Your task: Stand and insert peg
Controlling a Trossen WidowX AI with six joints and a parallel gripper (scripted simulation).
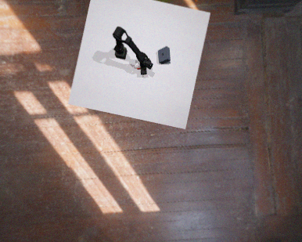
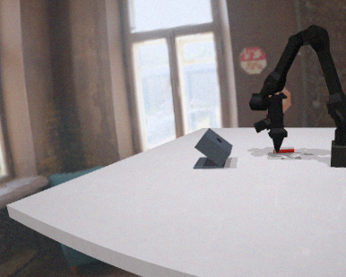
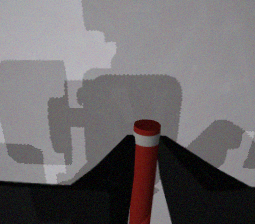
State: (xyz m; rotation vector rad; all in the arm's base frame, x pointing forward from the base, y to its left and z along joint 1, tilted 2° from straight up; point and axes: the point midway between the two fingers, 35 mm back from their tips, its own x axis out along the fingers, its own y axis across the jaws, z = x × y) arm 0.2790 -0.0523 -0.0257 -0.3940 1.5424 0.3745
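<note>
The red peg [image 3: 144, 170] [image 2: 284, 151] lies flat on the white table [image 2: 177, 214] [image 1: 146, 11]; its white band [image 3: 147, 140] is near the far end in the wrist view. My gripper [image 3: 145, 142] [image 2: 277, 146] [image 1: 143, 70] points straight down and is shut on the peg's shaft below the band, both fingers against its sides. The dark grey sloped panel [image 2: 213, 148] [image 1: 164, 55] stands apart to the side, with one hole [image 2: 219, 140] in its upper face.
The arm's base [image 2: 343, 153] [image 1: 120, 52] stands on the table behind the peg. The table edge [image 2: 78, 241] runs along the front left in the exterior view. Wooden floor lies around the table.
</note>
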